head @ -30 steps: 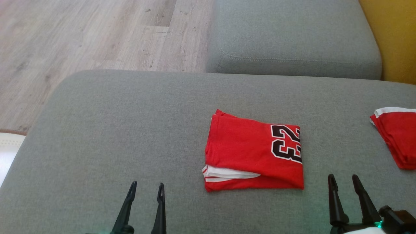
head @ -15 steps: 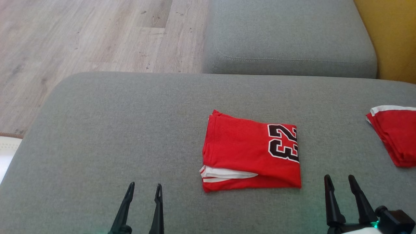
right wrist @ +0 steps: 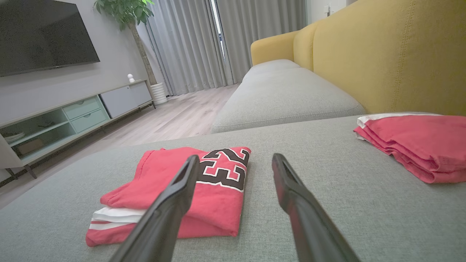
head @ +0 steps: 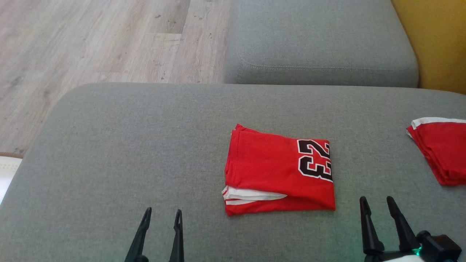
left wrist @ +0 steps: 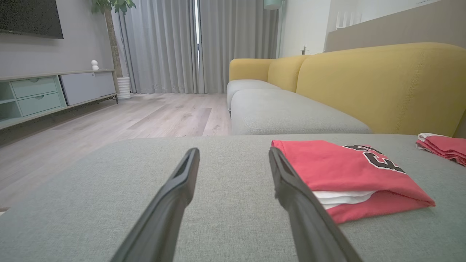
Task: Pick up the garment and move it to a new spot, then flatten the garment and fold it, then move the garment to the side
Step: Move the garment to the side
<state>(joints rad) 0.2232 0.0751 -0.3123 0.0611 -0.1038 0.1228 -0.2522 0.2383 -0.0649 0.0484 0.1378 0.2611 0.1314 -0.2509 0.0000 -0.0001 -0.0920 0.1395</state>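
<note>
Red garment [head: 269, 171] folded on cushion [head: 127, 145] | between left tool [head: 162, 210] and right tool [head: 376, 198] | both released, empty

jersey [head: 278, 171]: red, black "23" outlined in white, white hem band with a thin red stripe. second folded garment [head: 442, 153]: same red, white edge band. seat cushion [head: 127, 145] and far cushion [head: 320, 40]: grey, fine heathered weave. sofa backrest [left wrist: 382, 83]: mustard yellow. floor [head: 91, 40]: pale grey-beige wood grain. curtains [left wrist: 164, 43]: grey. TV [right wrist: 43, 32]: black. TV cabinet [left wrist: 54, 91]: pale green drawers, light grey door. plant [right wrist: 123, 9]: green leaves; pot [left wrist: 123, 87]: white. left gripper [head: 162, 211] and right gripper [head: 376, 199]: black fingers, green glow at the right one's base.
</note>
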